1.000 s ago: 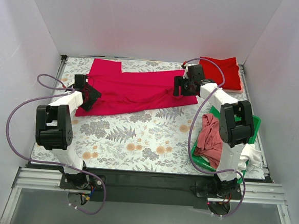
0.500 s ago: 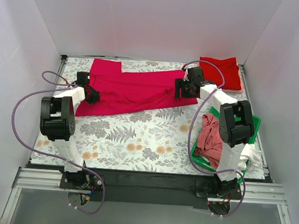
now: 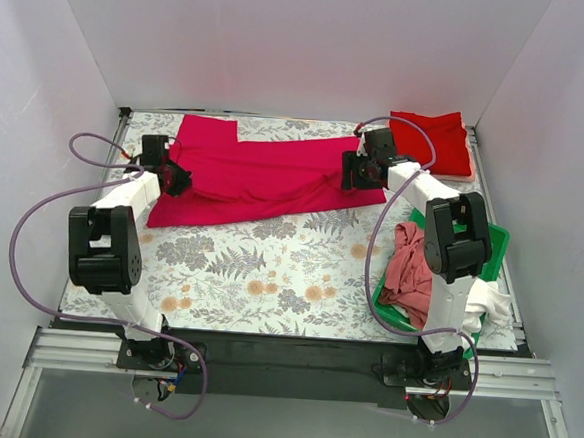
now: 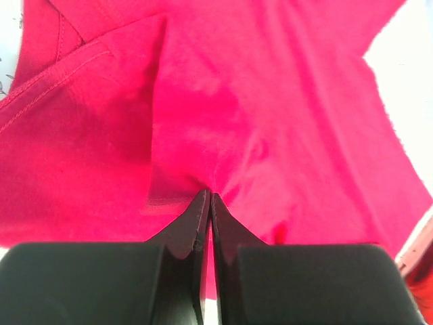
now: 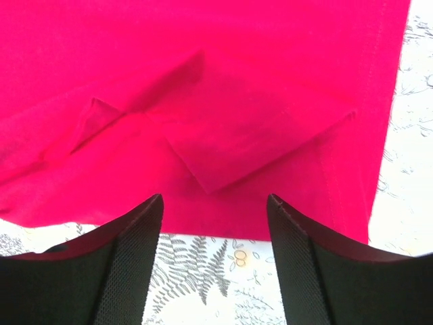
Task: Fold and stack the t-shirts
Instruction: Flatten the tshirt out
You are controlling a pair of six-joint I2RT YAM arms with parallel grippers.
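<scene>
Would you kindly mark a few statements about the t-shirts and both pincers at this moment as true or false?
1. The left pincer is shut on the magenta-crimson t-shirt. True.
2. The right pincer is clamped on that shirt. False: its jaws stand open over the shirt's hem.
3. A folded red t-shirt lies at the far right corner of the table. True.
4. The green tray is empty. False: it holds a crumpled dusty-pink t-shirt and a white t-shirt.
5. The magenta-crimson t-shirt is folded into a neat square. False: it lies spread out across the far side of the table.
</scene>
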